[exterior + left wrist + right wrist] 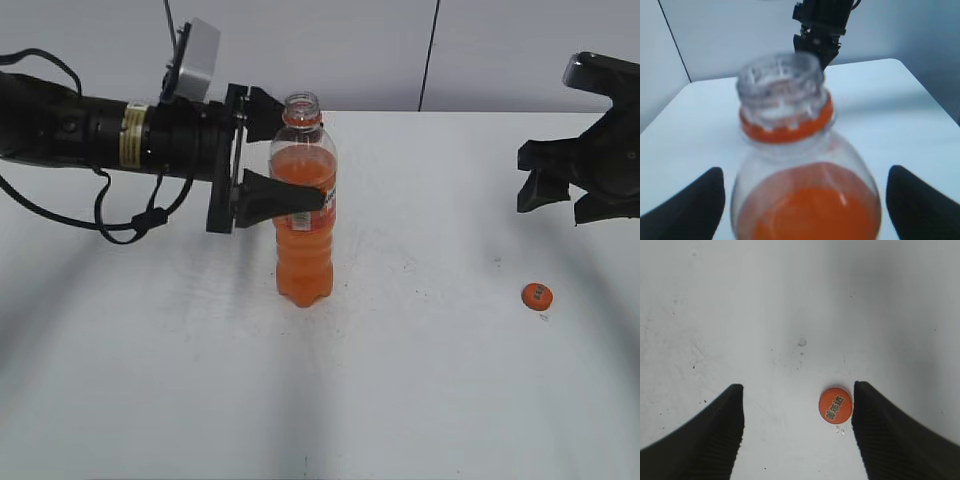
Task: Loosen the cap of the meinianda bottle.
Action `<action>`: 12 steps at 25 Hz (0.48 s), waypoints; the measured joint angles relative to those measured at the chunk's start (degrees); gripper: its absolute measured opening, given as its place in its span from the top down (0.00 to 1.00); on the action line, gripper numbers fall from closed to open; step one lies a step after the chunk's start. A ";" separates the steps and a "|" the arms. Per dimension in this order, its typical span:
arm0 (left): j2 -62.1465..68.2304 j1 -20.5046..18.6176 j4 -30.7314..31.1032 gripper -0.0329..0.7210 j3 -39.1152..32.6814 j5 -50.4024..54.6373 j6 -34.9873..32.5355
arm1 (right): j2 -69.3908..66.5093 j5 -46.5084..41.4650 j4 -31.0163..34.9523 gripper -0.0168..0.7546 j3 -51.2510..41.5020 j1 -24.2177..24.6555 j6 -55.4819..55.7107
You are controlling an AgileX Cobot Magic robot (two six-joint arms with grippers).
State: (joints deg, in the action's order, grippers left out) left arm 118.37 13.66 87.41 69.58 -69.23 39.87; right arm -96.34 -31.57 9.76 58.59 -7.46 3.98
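Note:
The meinianda bottle (303, 215) stands upright on the white table, its neck open with no cap on it; it fills the left wrist view (805, 200). My left gripper (300, 195) reaches in from the left, its two black fingers (802, 200) flanking the bottle's shoulder with a thin gap on each side. The orange cap (537, 295) lies flat on the table at the right. My right gripper (555, 190) hovers open and empty above it; in the right wrist view (797, 390) the cap (835, 403) sits close by the right finger.
The white table (400, 380) meets a grey wall at the back (480, 60). Small specks and droplets mark the table by the cap (840, 430). My right arm shows behind the bottle's neck in the left wrist view (820, 25).

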 joint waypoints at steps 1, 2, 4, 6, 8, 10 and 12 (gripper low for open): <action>-1.08 0.00 0.06 0.17 0.00 0.00 0.20 | 0.05 -0.71 0.00 0.32 0.52 0.00 0.00; -2.21 0.00 0.11 0.17 0.00 0.00 0.44 | 0.12 -1.42 0.00 0.32 0.97 0.00 0.00; -4.39 0.00 0.17 0.17 -0.02 0.00 1.00 | 0.30 -3.52 0.00 0.32 2.17 0.00 0.00; -6.76 0.00 0.17 0.17 -0.02 0.00 1.81 | 0.76 -5.35 0.07 0.32 3.17 0.00 0.00; -9.16 0.00 0.23 0.17 -0.06 0.00 2.89 | 1.28 -7.68 0.13 0.32 4.32 0.00 0.00; -12.05 0.00 0.28 0.17 -0.06 0.00 4.57 | 1.95 -9.52 0.19 0.32 5.10 0.00 0.00; -15.10 0.00 0.21 0.17 -0.06 0.00 6.93 | 2.99 -11.09 0.19 0.32 5.52 0.00 0.00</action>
State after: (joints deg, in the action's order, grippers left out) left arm 103.27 13.66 87.61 69.52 -69.23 46.80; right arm -93.35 -42.66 9.96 64.11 -7.46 3.98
